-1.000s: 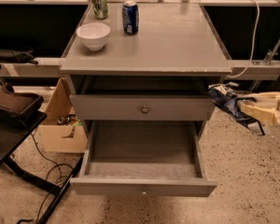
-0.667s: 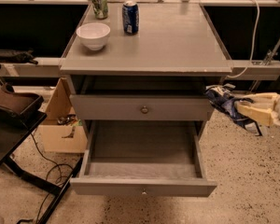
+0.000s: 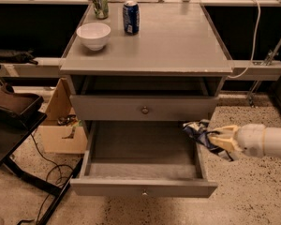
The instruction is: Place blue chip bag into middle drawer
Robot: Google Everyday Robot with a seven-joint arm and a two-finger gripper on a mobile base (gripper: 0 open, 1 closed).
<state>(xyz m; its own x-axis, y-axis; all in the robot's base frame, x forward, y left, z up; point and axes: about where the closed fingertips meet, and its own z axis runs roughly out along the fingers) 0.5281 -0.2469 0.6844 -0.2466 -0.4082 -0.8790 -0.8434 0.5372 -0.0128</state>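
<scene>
Gripper (image 3: 216, 139) comes in from the right, pinching the crumpled blue chip bag (image 3: 196, 131), which sits at the right wall of the pulled-out middle drawer (image 3: 143, 188). Above, the upper drawer (image 3: 144, 108) is partly open; a white bowl (image 3: 93, 34) and blue soda can (image 3: 130, 17) stand on the cabinet top (image 3: 178, 41).

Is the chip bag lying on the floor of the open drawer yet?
No, the tool, just right of the open drawer, grips the chip bag in the air by the drawer's right wall.
</scene>
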